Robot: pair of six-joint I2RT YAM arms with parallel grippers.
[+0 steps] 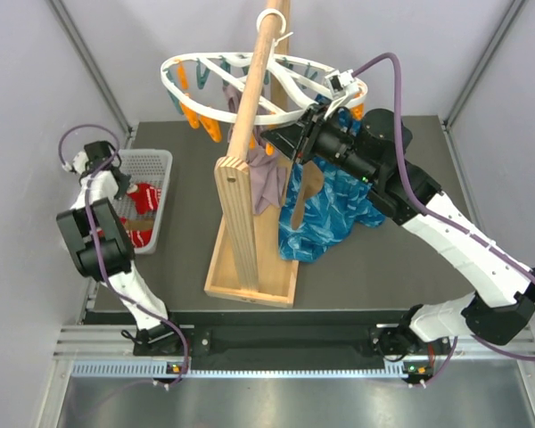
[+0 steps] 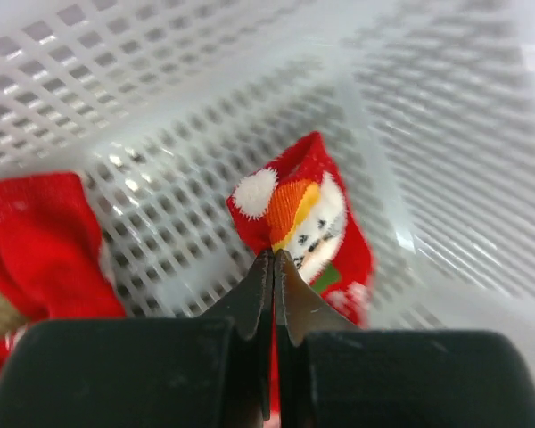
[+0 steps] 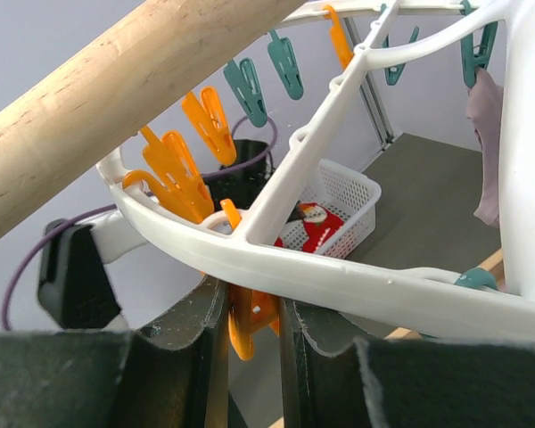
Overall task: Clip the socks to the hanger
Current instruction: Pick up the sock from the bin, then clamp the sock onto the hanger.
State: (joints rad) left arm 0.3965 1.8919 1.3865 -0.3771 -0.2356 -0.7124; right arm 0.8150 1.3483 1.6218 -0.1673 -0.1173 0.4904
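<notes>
- left gripper [image 2: 274,263] jaws pinched tight on the near edge of red sock [image 2: 303,209], which sits just past the tips
- sock lies in white mesh basket [image 2: 160,71]
- right gripper [image 3: 252,301] jaws narrow, squeezing orange peg [image 3: 248,328] under hanger [image 3: 339,276] rim
- mauve sock [image 3: 487,152] hangs farther back

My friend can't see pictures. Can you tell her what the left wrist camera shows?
The left gripper has its black jaws pinched shut on the bottom edge of a small red fabric sock with a white-and-orange cartoon face, inside a white plastic mesh basket. Another red fabric sock lies to its left.
</notes>
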